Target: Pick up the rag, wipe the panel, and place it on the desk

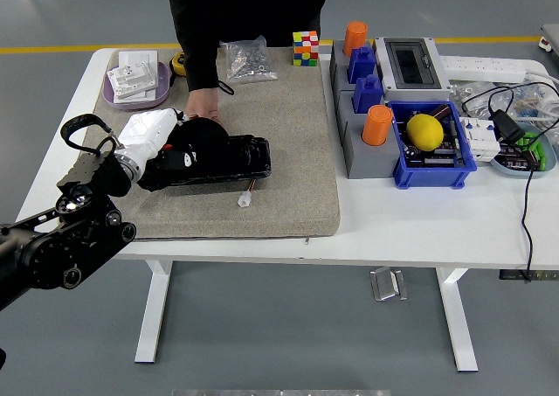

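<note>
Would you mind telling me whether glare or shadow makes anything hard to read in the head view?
Head view: even, soft light, sharp focus; glossy highlights streak the black panel; the dark rag under the left robot hand merges with the panel, so its edges are unclear; faint shadows under the table.
</note>
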Tool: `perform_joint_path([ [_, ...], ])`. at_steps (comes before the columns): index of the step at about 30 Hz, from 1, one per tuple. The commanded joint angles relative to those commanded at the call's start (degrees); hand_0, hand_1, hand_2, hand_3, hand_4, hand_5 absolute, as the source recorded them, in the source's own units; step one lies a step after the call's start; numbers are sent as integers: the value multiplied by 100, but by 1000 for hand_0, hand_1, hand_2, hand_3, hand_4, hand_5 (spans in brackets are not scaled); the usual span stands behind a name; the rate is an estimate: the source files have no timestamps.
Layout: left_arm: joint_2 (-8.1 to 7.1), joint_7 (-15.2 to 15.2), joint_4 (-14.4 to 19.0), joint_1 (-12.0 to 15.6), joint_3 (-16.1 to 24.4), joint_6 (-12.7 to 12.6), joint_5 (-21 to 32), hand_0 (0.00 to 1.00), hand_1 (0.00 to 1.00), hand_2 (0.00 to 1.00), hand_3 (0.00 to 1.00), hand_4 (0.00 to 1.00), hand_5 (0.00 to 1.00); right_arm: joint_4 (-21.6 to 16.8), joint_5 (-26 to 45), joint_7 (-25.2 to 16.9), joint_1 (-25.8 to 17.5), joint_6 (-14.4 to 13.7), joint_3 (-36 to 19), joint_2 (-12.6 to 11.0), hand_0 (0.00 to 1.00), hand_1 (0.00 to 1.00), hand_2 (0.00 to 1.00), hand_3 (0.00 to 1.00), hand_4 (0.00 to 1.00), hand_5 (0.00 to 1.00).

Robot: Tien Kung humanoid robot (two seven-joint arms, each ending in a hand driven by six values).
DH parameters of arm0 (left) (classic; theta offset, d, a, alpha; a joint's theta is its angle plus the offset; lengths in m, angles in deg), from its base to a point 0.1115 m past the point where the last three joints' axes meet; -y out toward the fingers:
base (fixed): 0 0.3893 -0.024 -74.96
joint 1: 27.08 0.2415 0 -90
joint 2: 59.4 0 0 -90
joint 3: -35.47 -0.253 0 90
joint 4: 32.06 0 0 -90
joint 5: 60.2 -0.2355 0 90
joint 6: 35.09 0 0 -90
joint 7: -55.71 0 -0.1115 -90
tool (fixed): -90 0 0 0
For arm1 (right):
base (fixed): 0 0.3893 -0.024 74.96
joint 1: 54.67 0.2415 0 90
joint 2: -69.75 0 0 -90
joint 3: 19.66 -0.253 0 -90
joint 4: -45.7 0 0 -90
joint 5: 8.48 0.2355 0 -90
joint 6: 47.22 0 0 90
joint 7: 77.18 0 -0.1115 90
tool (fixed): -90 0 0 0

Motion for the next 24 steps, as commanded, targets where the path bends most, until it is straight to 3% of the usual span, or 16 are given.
perform_joint_path([
  [9,268,50,37,-348,-604,44,144,234,143,471,368,293,2,0,-46,15,30,18,21,-38,724,583,667,577,998,419],
  [24,450,113,210,-575,-1170,54,214,232,143,472,371,300,2,0,-87,32,57,27,6,-46,724,582,667,577,998,419],
])
